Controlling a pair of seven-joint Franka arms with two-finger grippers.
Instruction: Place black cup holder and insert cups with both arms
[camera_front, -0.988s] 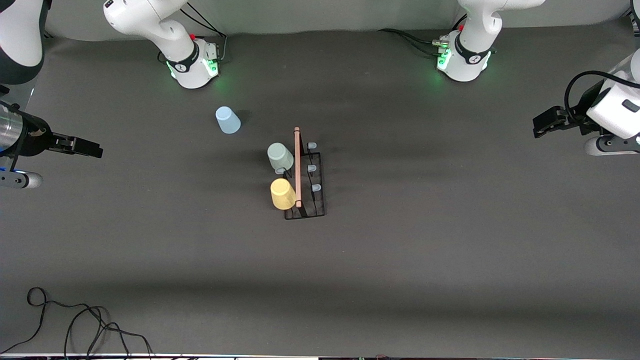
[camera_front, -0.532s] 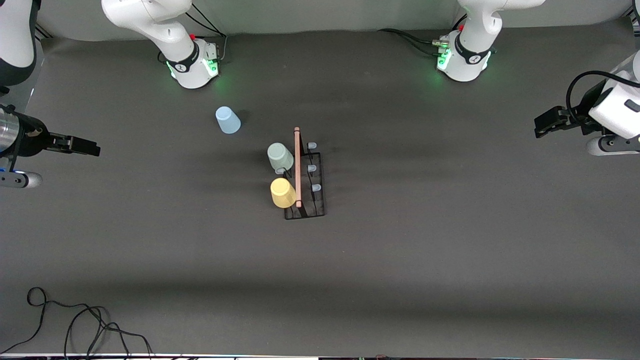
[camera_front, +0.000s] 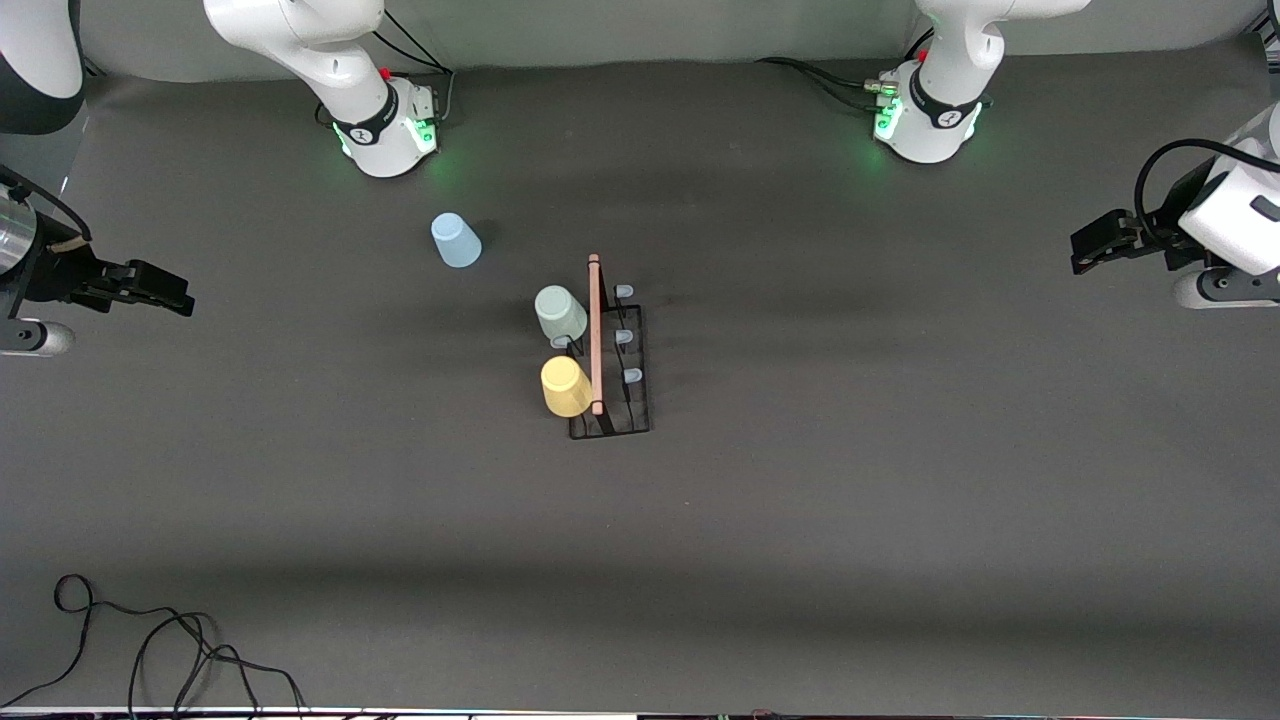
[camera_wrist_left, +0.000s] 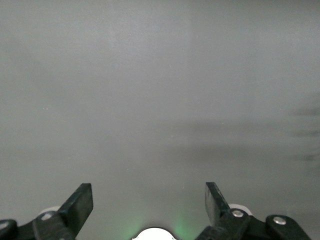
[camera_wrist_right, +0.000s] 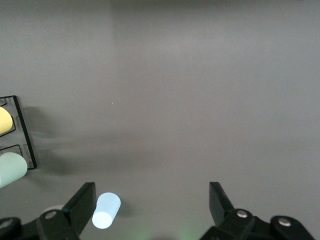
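Rack (camera_front: 612, 360) placed mid-desk with grey-green cup (camera_front: 559, 313) and yellow cup (camera_front: 566, 386) on pegs, blue cup (camera_front: 455, 240) loose near right arm's base, left hand (camera_front: 1090, 246) and right hand (camera_front: 165, 288) spread, empty, at desk ends.

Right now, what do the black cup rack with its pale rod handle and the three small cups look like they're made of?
The black cup rack looks like thin painted metal wire: slim dark outlines, see-through base. Its rod handle looks like unfinished light wood, matte and tan. The light blue cup, grey-green cup and yellow cup look like smooth matte plastic, though that is a guess from their even colour.
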